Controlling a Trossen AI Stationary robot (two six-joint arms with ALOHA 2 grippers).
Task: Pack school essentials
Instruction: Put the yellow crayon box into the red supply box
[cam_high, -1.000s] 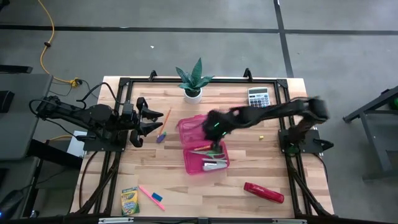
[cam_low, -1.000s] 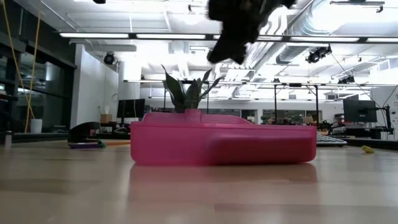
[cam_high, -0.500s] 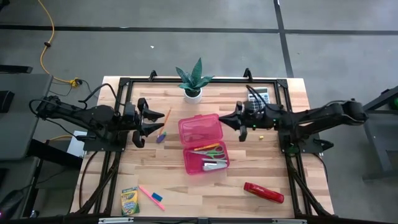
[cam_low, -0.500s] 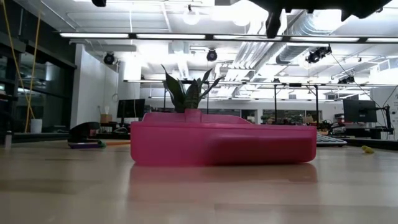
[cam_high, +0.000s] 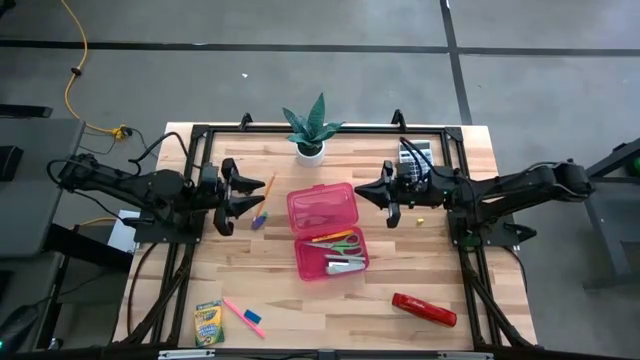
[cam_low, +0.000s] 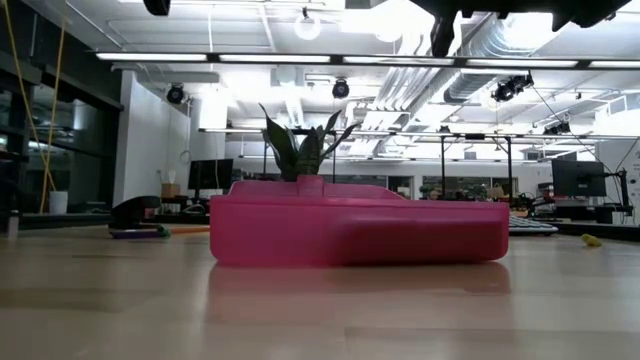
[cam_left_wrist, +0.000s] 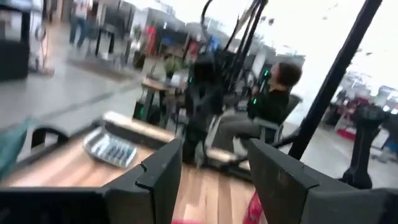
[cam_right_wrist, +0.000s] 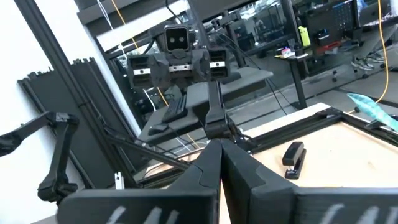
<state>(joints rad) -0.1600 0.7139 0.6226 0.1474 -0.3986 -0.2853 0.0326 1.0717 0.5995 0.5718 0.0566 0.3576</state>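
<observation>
Overhead, an open pink case (cam_high: 327, 234) sits at frame center holding green-handled scissors (cam_high: 344, 245). The right gripper (cam_high: 385, 196), fingers pressed together, hovers right of it. The left gripper (cam_high: 243, 194), fingers spread, waits at left. Crayon box (cam_high: 208, 323) lies lower left.

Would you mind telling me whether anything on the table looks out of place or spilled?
Nothing is spilled or damaged. The pink case lies open mid-table with scissors inside, while the crayon box and pink marker lie unpacked near the table's front-left edge.
</observation>
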